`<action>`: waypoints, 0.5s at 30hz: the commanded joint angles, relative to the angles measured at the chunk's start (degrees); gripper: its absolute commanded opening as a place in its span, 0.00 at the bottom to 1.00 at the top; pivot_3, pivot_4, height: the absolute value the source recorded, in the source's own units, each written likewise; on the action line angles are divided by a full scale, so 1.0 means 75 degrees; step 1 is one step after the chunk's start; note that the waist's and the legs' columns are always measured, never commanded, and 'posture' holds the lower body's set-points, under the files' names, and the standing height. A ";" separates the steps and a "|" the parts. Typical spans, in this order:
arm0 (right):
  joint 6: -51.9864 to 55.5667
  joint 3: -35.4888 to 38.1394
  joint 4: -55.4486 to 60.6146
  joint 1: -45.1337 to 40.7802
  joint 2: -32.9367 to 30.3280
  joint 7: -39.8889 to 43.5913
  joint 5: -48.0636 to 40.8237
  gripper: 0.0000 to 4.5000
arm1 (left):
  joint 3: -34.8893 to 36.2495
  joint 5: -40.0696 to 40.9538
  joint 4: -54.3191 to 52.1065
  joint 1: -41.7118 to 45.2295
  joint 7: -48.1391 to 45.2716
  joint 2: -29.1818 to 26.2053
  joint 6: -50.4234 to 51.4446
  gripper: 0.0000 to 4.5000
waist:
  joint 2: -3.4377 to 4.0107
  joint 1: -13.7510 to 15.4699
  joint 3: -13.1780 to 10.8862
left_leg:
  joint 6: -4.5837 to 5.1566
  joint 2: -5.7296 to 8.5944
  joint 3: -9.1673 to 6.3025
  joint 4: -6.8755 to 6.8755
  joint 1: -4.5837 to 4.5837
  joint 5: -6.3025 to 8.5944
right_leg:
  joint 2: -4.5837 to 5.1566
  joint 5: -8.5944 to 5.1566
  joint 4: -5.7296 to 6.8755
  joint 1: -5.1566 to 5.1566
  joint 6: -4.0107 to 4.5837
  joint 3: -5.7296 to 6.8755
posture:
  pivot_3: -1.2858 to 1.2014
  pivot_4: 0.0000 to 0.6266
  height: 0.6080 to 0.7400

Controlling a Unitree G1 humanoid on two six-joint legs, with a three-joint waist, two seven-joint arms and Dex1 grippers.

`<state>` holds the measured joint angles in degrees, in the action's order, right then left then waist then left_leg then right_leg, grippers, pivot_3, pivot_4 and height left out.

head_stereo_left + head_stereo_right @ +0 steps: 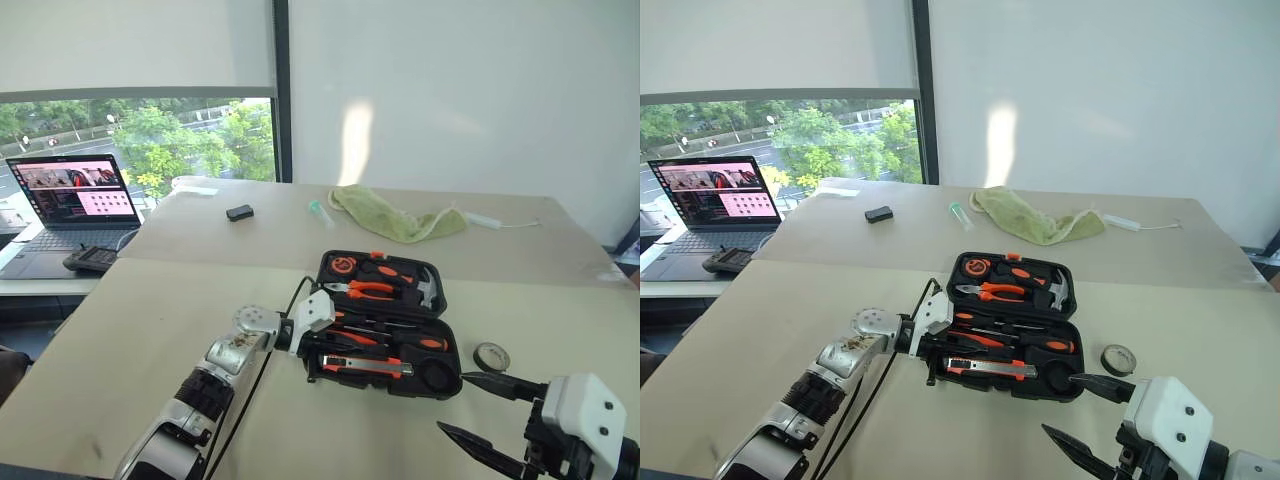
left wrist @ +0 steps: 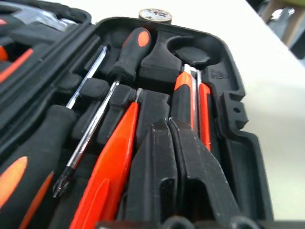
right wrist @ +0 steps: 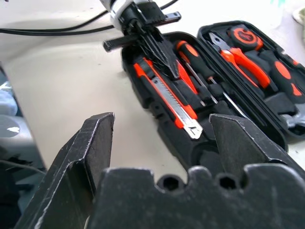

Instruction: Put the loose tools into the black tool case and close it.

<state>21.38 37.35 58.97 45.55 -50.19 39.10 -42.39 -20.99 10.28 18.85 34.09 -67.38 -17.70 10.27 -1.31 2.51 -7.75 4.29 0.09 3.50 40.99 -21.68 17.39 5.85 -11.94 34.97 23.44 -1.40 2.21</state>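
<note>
The black tool case [image 1: 385, 325] lies open on the near table [image 1: 120, 340], right of its middle and well back from the table's near edge, with its lid half toward the seam where the far table [image 1: 200, 235] butts on. In the near half sit two orange-and-black screwdrivers [image 2: 125, 55], a slim orange tester screwdriver [image 2: 112, 162] and the utility knife [image 3: 167, 98] along the case's near rim; the lid half holds the orange-handled pliers [image 1: 365, 289] and the small hammer [image 1: 428, 286]. The small tape roll [image 1: 491, 356] lies loose on the table just right of the case, toward the right edge. The left gripper [image 2: 169, 143] reaches in over the case's left rim, its two black fingers pressed together with nothing between them, the tips over the slots beside the tester screwdriver. The right gripper [image 1: 480, 410] hangs near the table's near right corner, fingers spread wide and empty, apart from the case and the tape roll. Bare tabletop runs left of the case to the left edge. On the far table lie a green cloth [image 1: 395, 215] and a small black block [image 1: 239, 212]; a laptop [image 1: 70, 205] stands off beyond the left edge.
</note>
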 commanded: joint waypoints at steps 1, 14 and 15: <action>-0.0171 0.0213 0.0138 -0.0093 -0.0258 -0.0354 -0.0535 0.83 | -0.0684 -0.0765 0.0525 -0.0567 -0.0111 -0.0202 -0.0330 0.01 | -0.0002 -0.0019 0.0005 | 0.0005 0.0000 0.0001 -0.0005 0.0036 0.0003 | 0.0016 -0.0008 -0.0002 -0.0032 0.0008 0.0001 | 0.52 0.24 1.00; 0.1709 0.0226 0.0003 -0.1293 -0.0751 -0.1505 -0.0992 0.83 | -0.1174 -0.2081 0.1407 -0.0608 0.0136 -0.0461 -0.3370 0.01 | 0.0012 -0.0025 0.0156 | 0.0014 -0.0001 0.0002 -0.0036 0.0070 0.0013 | 0.0079 -0.0023 -0.0019 -0.0054 0.0004 0.0005 | 0.52 0.24 1.00; 0.1945 0.0172 -0.0129 -0.1460 -0.0791 -0.1699 -0.0892 0.83 | -0.1091 -0.1932 0.1330 -0.0623 0.0039 -0.0485 -0.3460 0.01 | 0.0015 -0.0026 0.0164 | 0.0017 -0.0001 0.0002 -0.0036 0.0071 0.0015 | 0.0081 -0.0028 -0.0024 -0.0053 0.0011 0.0005 | 0.52 0.24 1.00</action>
<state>32.87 37.15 58.95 36.38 -55.42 28.93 -48.90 -26.02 -0.58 23.69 33.03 -65.07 -19.77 -16.20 -1.19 2.31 -6.52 4.44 0.08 3.51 40.72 -21.15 17.51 6.47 -12.15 34.77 23.06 -1.32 2.25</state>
